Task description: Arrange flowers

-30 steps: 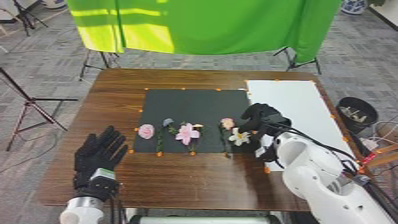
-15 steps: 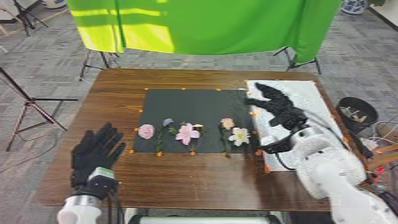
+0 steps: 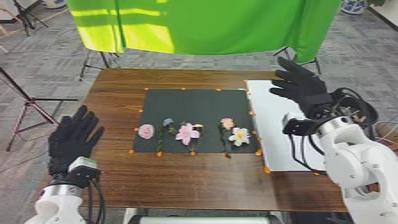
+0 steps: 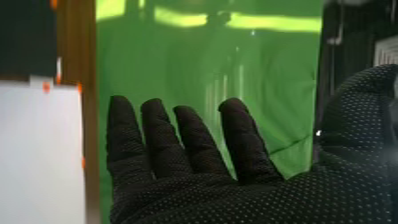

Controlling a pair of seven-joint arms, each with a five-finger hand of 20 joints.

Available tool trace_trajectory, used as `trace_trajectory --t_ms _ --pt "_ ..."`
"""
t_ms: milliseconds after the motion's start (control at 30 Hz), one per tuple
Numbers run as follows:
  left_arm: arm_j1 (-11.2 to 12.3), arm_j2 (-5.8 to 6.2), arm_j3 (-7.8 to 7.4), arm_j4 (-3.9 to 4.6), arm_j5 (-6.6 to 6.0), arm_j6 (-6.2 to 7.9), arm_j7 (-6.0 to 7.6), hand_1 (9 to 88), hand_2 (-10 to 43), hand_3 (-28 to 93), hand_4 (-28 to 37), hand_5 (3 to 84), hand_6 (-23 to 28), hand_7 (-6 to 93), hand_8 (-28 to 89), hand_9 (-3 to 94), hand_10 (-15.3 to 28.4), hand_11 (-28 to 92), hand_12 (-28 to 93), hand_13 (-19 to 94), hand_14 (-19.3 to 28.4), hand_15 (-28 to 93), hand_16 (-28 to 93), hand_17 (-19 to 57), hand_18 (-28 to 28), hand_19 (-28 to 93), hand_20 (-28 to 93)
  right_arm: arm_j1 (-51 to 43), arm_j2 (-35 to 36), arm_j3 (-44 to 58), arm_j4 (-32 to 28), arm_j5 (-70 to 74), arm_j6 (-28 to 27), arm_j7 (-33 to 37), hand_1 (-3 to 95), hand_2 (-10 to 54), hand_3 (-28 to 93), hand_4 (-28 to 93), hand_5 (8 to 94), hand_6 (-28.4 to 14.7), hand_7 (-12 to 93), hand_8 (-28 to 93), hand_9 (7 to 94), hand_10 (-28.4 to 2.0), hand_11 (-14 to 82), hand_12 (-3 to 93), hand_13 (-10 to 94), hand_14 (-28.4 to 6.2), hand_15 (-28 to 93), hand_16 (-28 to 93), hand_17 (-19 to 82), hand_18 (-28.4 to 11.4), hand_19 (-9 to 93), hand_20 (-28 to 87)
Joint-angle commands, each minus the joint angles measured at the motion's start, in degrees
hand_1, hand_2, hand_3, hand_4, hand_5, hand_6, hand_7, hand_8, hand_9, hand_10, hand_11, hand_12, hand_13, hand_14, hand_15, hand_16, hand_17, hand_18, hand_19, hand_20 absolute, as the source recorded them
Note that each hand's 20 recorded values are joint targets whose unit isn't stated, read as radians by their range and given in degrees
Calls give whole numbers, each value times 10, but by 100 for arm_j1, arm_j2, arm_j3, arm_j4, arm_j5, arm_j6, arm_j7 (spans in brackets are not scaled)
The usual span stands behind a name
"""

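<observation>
Flowers [image 3: 187, 134] lie in a loose row on the black mat [image 3: 191, 105], heads away from the robot and stems toward it. They look very light, with soft petals and thin stems that may bend or roll. I would pinch just below the head, where a stem should be firmest, and keep pressure off the white flower [image 3: 239, 136] and the pink lily [image 3: 187, 132], whose spread petals could crease. The pink round bloom [image 3: 146, 131], at the left end, shows hardly any stem, so it may need a gentle grip from the sides. The peach flower [image 3: 227, 122] sits close to the white one, and a careless finger could drag both. Nothing is held: the right hand [image 3: 304, 89] is up near the far right corner of the table [image 3: 222, 187], fingers and thumb spread apart, and the left hand [image 3: 71, 142] has its fingers straight, beside the table's left side. The brown wood looks smooth; the white sheet [image 3: 275, 120] lies flat to the right of the mat. Beyond hangs a green cloth [image 3: 204, 25], over grey carpet [image 3: 53, 55].
</observation>
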State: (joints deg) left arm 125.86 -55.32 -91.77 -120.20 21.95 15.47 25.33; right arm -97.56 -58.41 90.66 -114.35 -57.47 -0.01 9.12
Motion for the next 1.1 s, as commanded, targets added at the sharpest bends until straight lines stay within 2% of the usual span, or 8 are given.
trace_trajectory --t_ms 33,467,567,633,667,700,833,1100 --pt "-339 92 66 150 -12 -79 86 234 148 702 -283 365 88 52 -70 251 133 142 57 134 91 165 -96 -46 101 268 67 -326 104 289 -205 829 -87 -17 58 77 770 -271 310 -20 61 -81 296 -143 9 105 251 -145 34 229 132 -176 206 206" --pt "-271 197 2 35 90 -39 245 234 147 704 -283 361 83 54 -68 237 130 140 55 129 92 160 -96 -49 99 262 69 -1018 -11 816 -478 907 -66 28 61 78 775 -267 340 -21 70 -84 307 -141 13 101 255 -140 36 217 137 -171 179 207" --pt "-319 348 -60 24 132 -161 236 234 146 705 -283 358 82 54 -69 235 130 138 55 128 93 161 -95 -49 99 261 69 -1240 -40 948 -537 892 -91 -63 65 74 780 -266 351 -21 77 -88 316 -139 16 100 258 -132 38 211 138 -170 173 208" --pt "-387 175 -21 104 311 -95 196 234 146 704 -283 357 82 55 -69 235 131 139 56 128 93 161 -94 -49 100 260 70 -1408 -37 1011 -576 858 -18 -144 70 72 781 -267 372 -14 81 -90 339 -130 23 100 269 -125 44 207 142 -167 167 207" --pt "-448 98 42 141 214 -100 247 234 146 705 -283 357 81 56 -68 241 134 142 58 139 102 165 -92 -50 103 261 71 -1495 -28 1058 -629 854 53 -139 74 72 782 -267 395 -5 88 -94 360 -119 29 99 277 -124 49 203 145 -165 162 208" --pt "-477 78 82 159 123 -203 302 234 144 708 -283 360 82 59 -66 249 139 149 63 149 111 177 -85 -51 106 264 73 -1595 -38 1139 -678 868 54 -130 77 72 782 -267 413 -1 94 -98 371 -114 32 97 286 -120 55 199 148 -164 157 209" --pt "-555 146 131 203 401 -327 112 240 142 706 -283 379 91 66 -65 274 145 162 71 171 119 190 -79 -53 114 271 75 -2011 -78 1419 -807 825 24 -137 84 73 782 -268 458 3 106 -107 407 -110 42 90 305 -117 71 177 161 -154 130 212" --pt "-332 36 -132 42 355 -222 264 244 140 709 -283 400 98 80 -63 306 159 181 86 205 147 230 -63 -57 126 286 79 -2152 -156 1466 -857 832 155 -256 92 77 781 -268 481 -18 81 -113 417 -109 43 79 315 -128 89 155 180 -160 199 260"
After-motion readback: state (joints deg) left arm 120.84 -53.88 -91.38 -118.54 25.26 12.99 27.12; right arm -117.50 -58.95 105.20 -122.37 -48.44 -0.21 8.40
